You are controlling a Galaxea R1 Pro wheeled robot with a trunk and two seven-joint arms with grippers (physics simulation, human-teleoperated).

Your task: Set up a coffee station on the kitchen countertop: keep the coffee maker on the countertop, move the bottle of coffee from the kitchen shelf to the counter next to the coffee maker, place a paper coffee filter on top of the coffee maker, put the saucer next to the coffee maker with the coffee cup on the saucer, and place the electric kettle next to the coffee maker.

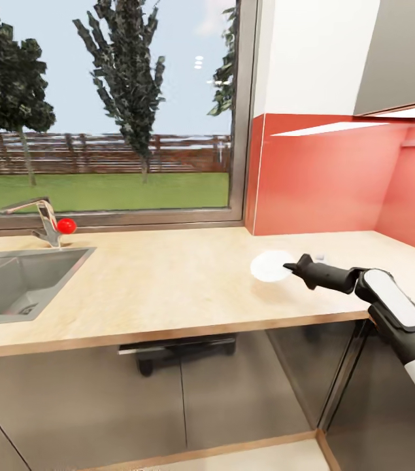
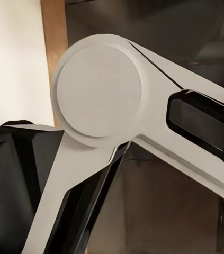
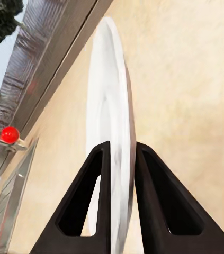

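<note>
A long light-brown kitchen countertop (image 1: 168,288) runs under a wide window and meets a red splashback (image 1: 325,176) at the corner, with grey cabinet fronts below. Over its right part the right gripper (image 1: 291,267) reaches in from the side, its two black fingers (image 3: 98,201) pressed onto the rim of the saucer (image 1: 271,266), one finger on each face of the thin white plate; in the right wrist view the saucer (image 3: 109,132) stands edge-on between them. From the head view I cannot say for sure whether the plate rests on the worktop or is held just above it. The saucer is a small, stiff, flat disc, probably light but glossy, so a pinch at the rim is the only real hold available, and it is a narrow one: the plate could pivot or slide out between the pads if the arm swings fast, and a drop onto the hard top could chip it. A firm squeeze with the plate kept level near the surface seems the safer way to carry it. Further out along the counter lie a steel sink (image 1: 17,281) and a tap (image 1: 40,219) with a red knob (image 1: 66,226). The left wrist view shows white and black arm links (image 2: 98,90) close up, and the left claw's state cannot be told from it.
</note>
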